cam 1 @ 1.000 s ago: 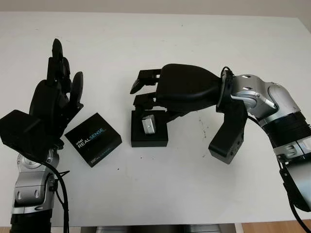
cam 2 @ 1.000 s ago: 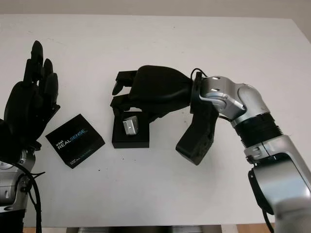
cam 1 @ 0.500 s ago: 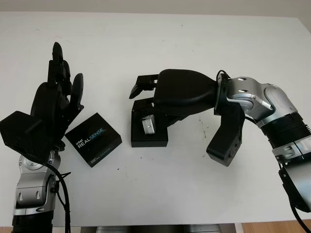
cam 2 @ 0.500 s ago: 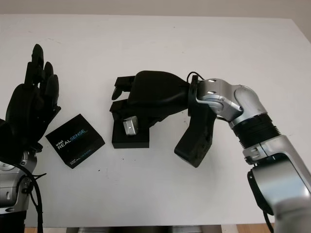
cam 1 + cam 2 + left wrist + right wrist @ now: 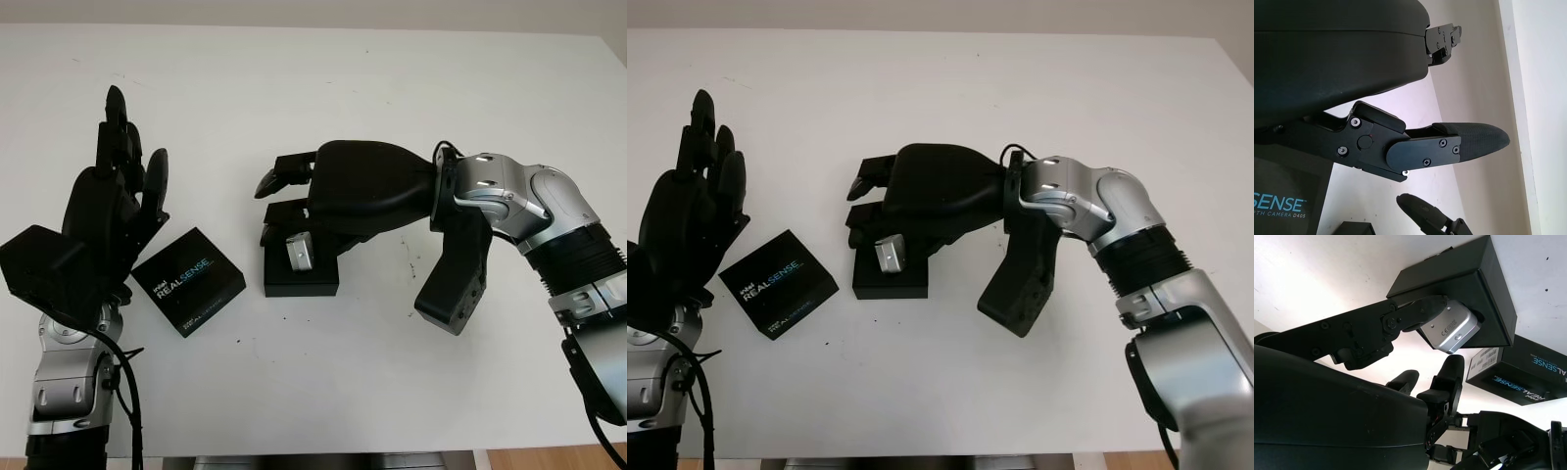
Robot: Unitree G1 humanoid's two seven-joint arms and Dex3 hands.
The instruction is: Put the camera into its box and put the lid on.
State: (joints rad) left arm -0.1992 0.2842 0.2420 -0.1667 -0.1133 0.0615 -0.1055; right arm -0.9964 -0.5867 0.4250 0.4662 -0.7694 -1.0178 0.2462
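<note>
In the box (image 5: 300,277), camera (image 5: 300,252).

Silver camera (image 5: 300,252), black box (image 5: 301,275), black white-lettered lid (image 5: 188,281).

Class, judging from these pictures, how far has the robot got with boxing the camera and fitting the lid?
Partly done: the silver camera sits tilted in the open black box, not fully seated. In hand: the right hand is over the box, one finger against the camera. Left: seating the camera, then fitting the RealSense lid, which lies on the table beside the box, near the open left hand.
</note>
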